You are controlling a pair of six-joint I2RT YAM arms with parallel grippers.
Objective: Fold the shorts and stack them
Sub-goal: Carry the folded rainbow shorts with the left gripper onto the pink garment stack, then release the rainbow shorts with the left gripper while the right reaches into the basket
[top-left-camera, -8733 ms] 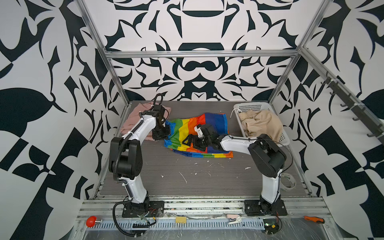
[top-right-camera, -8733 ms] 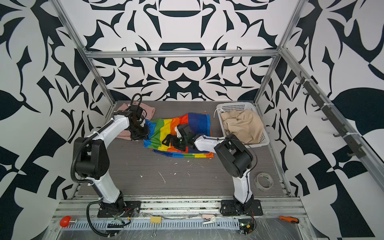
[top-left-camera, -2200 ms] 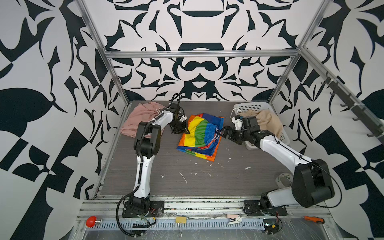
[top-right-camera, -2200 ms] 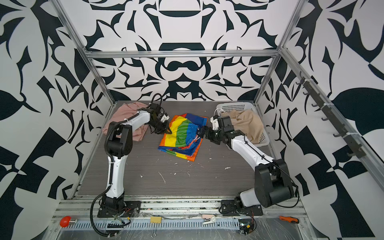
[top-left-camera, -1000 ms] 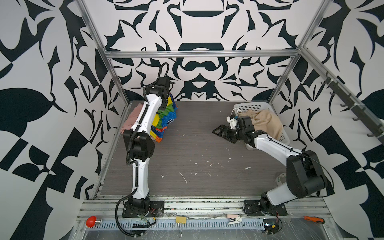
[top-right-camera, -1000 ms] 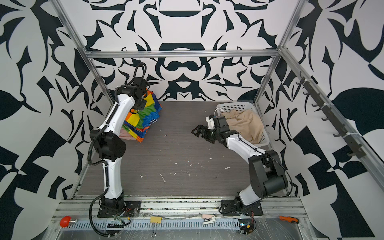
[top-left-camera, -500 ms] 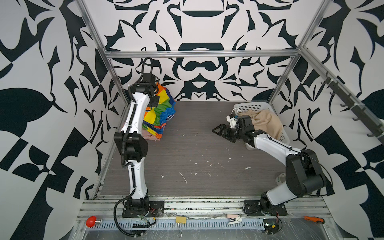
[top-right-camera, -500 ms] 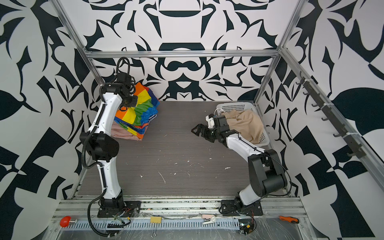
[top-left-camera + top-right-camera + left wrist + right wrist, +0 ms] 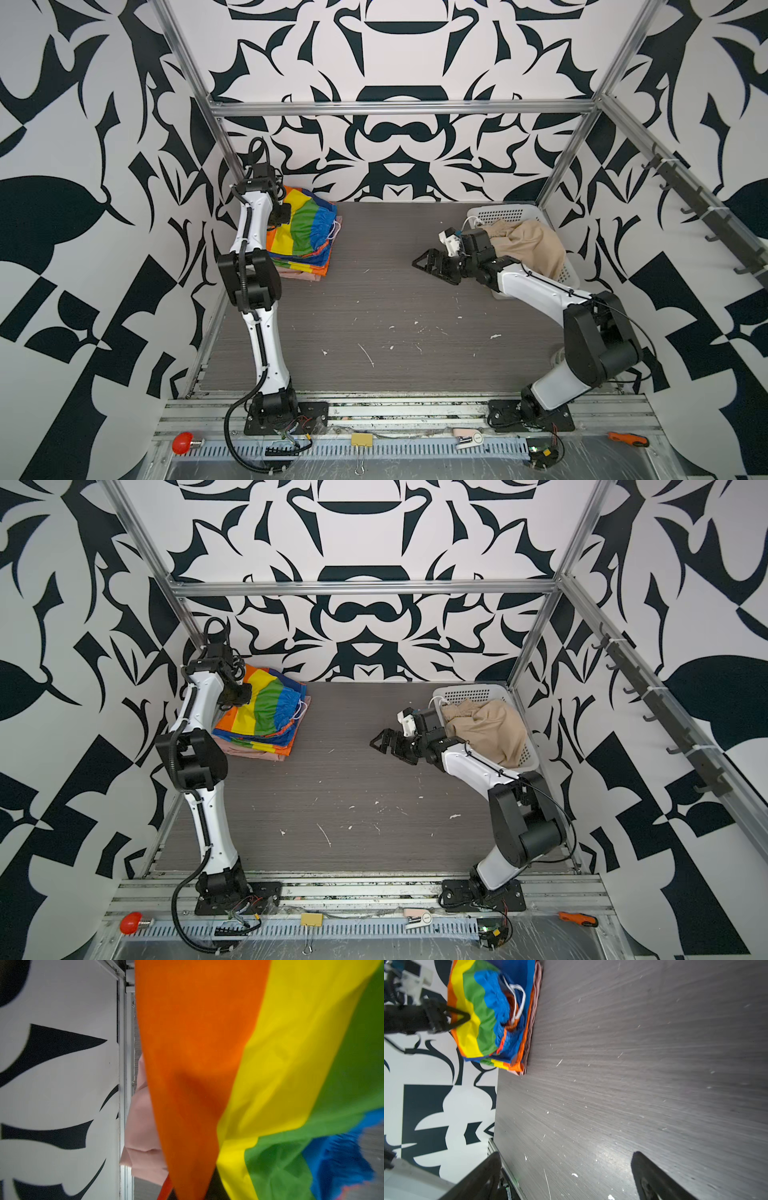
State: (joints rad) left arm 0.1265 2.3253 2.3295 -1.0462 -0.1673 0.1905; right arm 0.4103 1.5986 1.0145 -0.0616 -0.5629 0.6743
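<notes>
In both top views we see the left gripper (image 9: 282, 214) pinching the rainbow-striped cloth shorts (image 9: 305, 232) at the upper left, over the folded salmon-pink cloth shorts (image 9: 300, 275). The right gripper (image 9: 430, 266) is spread wide and empty, near the beige cloth shorts (image 9: 530, 245) in the white plastic basket (image 9: 513, 212) at the right. In the left wrist view we see mostly rainbow stripes, and in the right wrist view two black fingers (image 9: 488, 1172) far apart over the dark grey table (image 9: 633, 1084).
</notes>
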